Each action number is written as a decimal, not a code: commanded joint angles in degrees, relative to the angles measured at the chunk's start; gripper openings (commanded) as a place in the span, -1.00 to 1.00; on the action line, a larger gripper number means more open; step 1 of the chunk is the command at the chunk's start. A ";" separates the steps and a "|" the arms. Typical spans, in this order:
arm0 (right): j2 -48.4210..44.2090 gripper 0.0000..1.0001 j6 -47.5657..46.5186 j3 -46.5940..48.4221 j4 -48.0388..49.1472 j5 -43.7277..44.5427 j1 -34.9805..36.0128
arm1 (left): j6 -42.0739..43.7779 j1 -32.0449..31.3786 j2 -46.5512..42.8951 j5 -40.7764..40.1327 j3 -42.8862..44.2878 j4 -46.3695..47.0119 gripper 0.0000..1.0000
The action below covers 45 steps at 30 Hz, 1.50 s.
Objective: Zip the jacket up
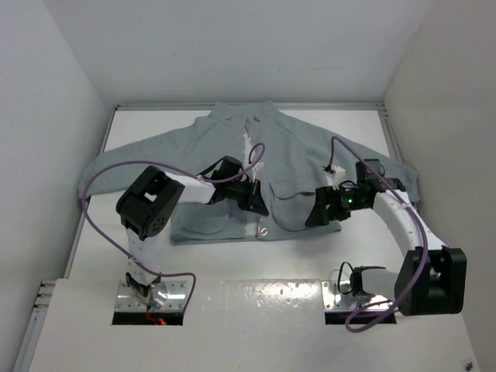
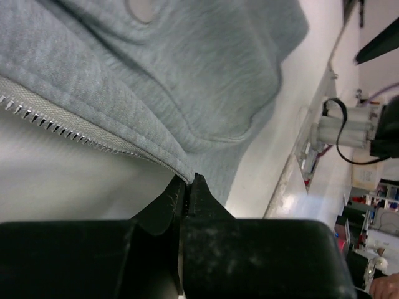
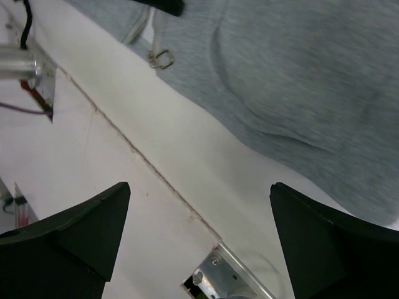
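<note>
The light grey fleece jacket (image 1: 302, 155) lies flat on the table, collar at the far end and hem toward me. Its pale zipper (image 1: 252, 151) runs down the middle and stands apart near the collar. My left gripper (image 1: 253, 198) is over the front opening; in the left wrist view it (image 2: 187, 182) is shut on the jacket's front edge, just below the zipper teeth (image 2: 37, 117). My right gripper (image 1: 320, 211) is open and empty above the jacket's right front by the hem; its fingers (image 3: 75, 230) hold nothing. A metal pull ring (image 3: 161, 59) lies at the hem.
White walls close the table on the left, far and right sides. The jacket's sleeves (image 1: 116, 159) spread toward both sides. Metal base plates (image 1: 155, 298) sit at the near edge, one showing in the right wrist view (image 3: 227, 274). Purple cables (image 1: 101, 225) loop by the arms.
</note>
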 commanded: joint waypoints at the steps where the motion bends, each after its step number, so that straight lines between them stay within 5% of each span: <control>1: 0.22 0.88 2.83 2.94 3.87 -1.91 7.09 | 2.04 -0.18 -4.52 6.64 -0.65 4.43 -1.00; 12: 8.39 0.95 2.05 4.35 14.15 -1.64 16.68 | -3.31 0.88 -2.24 22.64 1.46 19.54 -1.00; 18: 11.21 0.95 3.18 4.52 18.63 -3.84 18.35 | -6.03 0.88 -0.48 23.79 4.36 20.52 -1.00; 25: 14.11 0.87 11.00 4.87 27.06 -6.04 19.58 | -16.76 0.88 1.37 22.56 4.36 32.98 -1.00; 34: 17.10 0.08 16.28 5.58 32.70 -9.11 19.58 | -22.66 0.88 1.90 21.51 1.90 39.07 -1.00; 45: 18.25 -0.23 21.20 6.19 37.09 -13.94 19.32 | -22.14 0.36 1.90 20.98 1.28 39.59 -1.00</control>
